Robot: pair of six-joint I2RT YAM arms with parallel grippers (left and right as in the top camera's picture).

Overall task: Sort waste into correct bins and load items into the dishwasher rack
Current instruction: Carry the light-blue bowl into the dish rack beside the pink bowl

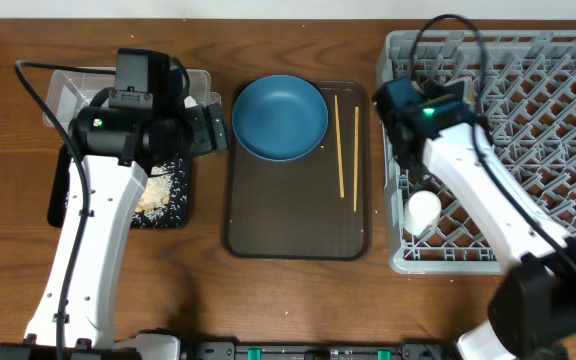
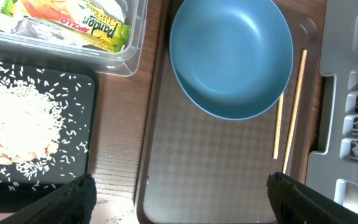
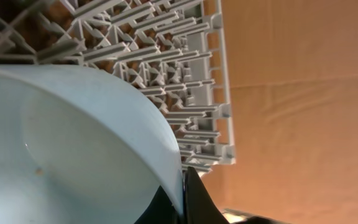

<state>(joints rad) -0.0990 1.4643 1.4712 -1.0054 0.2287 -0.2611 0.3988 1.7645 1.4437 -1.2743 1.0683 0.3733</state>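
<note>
The round blue bowl lies at the back of the brown serving tray, with two wooden chopsticks beside it. My left gripper is open and empty, above the gap between the black tray and the serving tray. My right gripper is shut on the rim of a pale, whitish-blue bowl over the grey dishwasher rack. The snack wrapper lies in the clear tub. Rice covers the black tray.
The brown serving tray sits mid-table between the bins and the rack. A small white cup stands in the rack's front left corner. The rack's edge also shows in the left wrist view.
</note>
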